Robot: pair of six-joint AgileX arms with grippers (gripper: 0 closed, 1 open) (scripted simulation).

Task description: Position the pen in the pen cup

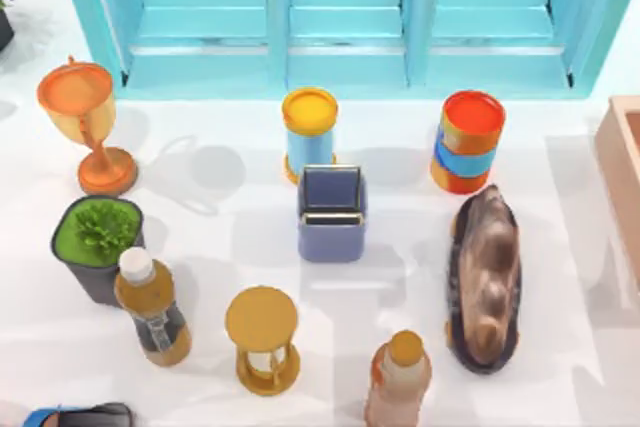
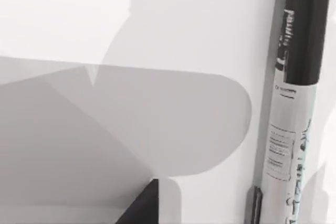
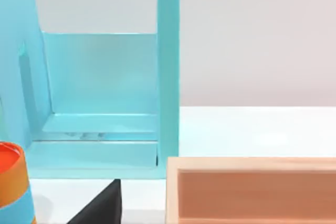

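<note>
jaws: i cannot tell whether either gripper is released or clenched. in the left wrist view a dark wedge of the left gripper (image 2: 140, 209) sits over the white table (image 2: 173, 30). the right wrist view shows a similar dark wedge of the right gripper (image 3: 101, 205).

the pen (image 2: 294, 103) lies flat on the table beside the left gripper. it has a black upper part and a white printed barrel, and nothing is holding it. a thin dark strip sits against the barrel's lower end, and i cannot tell what it is.

the pen cup (image 1: 331, 235) stands upright near the middle of the table. it is periwinkle blue, with a dark inside split by 1 divider. just behind it is a yellow-lidded blue can (image 1: 310, 132). an orange and blue can (image 1: 467, 142) stands to the right, with a brown shell-like lump (image 1: 487, 277) in front of that can.

on the left are an orange goblet (image 1: 85, 117), a potted plant (image 1: 97, 237) and an amber bottle (image 1: 150, 307). an hourglass (image 1: 262, 339) and a second bottle (image 1: 398, 377) stand along the front. a turquoise shelf (image 1: 340, 17) runs along the back, and a wooden box (image 1: 622, 177) sits at the right edge.
</note>
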